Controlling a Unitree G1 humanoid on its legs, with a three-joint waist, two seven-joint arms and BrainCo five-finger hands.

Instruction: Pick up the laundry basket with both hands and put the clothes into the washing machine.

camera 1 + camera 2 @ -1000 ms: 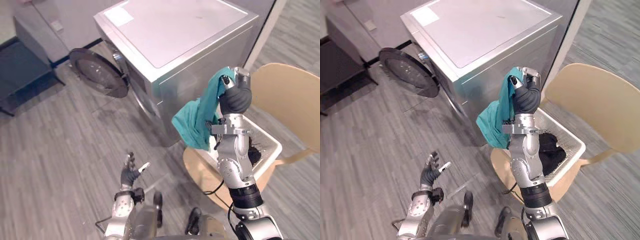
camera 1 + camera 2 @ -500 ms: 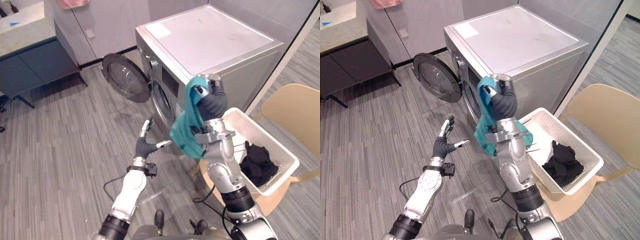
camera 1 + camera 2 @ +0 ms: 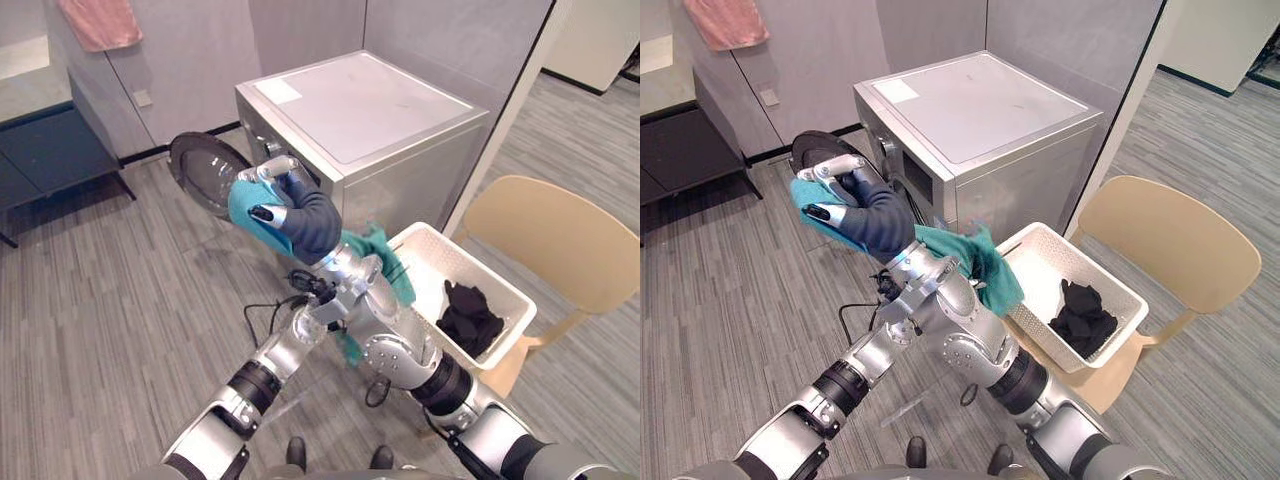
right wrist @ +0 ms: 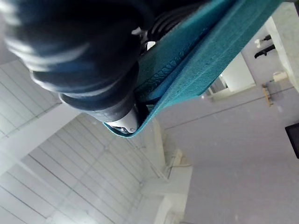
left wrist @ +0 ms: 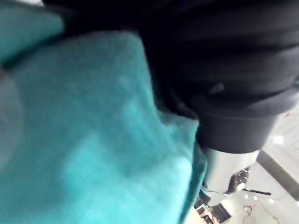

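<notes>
Nearest, the left arm reached up from the lower left. The left hand was tucked under the right forearm, against the hanging teal garment; whether it gripped anything could not be told. Above it the right hand was curled tight round the garment's upper end. A bunch of teal showed past its fingers, and the rest trailed back below the forearm.

Half a second before, this hand had held the cloth upright close to the machine's front, with the left hand spread and free lower down. Now the right arm stretched out leftward and the left had come up beneath it. The camera had shifted too.

To the right, the white laundry basket sat on the tan chair, just beside the machine's side wall, with black clothes heaped in it. Beyond the raised hand stood the washing machine, its round door swung open to the left; the hand overlapped the door's right edge. Bare grey floor lay open left of the door. Farther off it was bounded by a dark cabinet, with a pink towel hanging above.
</notes>
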